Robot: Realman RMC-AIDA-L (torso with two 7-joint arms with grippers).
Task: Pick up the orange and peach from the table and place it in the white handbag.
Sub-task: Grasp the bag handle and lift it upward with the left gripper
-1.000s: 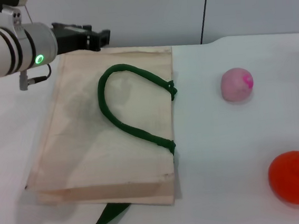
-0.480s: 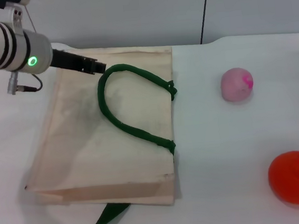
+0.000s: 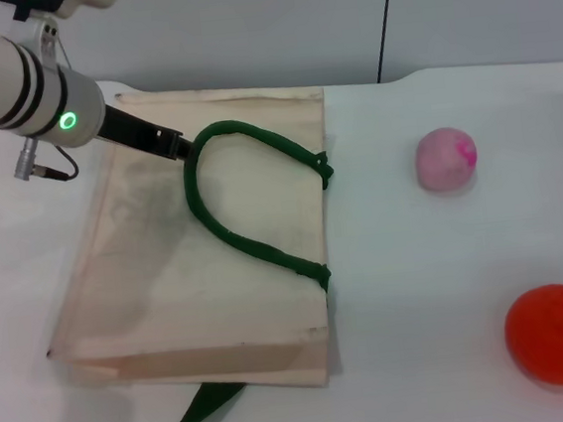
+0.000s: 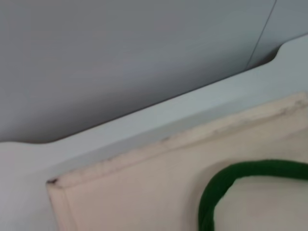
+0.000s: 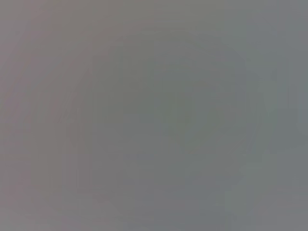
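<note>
The white handbag [image 3: 195, 249] lies flat on the table at the left, and its dark green loop handle [image 3: 232, 216] rests on top of it. My left gripper [image 3: 173, 143] reaches in from the upper left, with its tip at the far end of the handle loop. The left wrist view shows the bag's far edge [image 4: 173, 144] and a piece of the handle [image 4: 226, 183]. The pink peach [image 3: 445, 159] sits on the table to the right of the bag. The orange [image 3: 558, 333] sits at the front right. My right gripper is out of view, and its wrist view shows only plain grey.
A pointed green piece [image 3: 203, 410] sticks out from under the bag's near edge. A grey wall with a dark vertical seam [image 3: 383, 22] stands behind the white table [image 3: 418, 278].
My left gripper has come down and back from above the bag's far edge to the far end of the green handle loop. The bag and both fruits have not moved.
</note>
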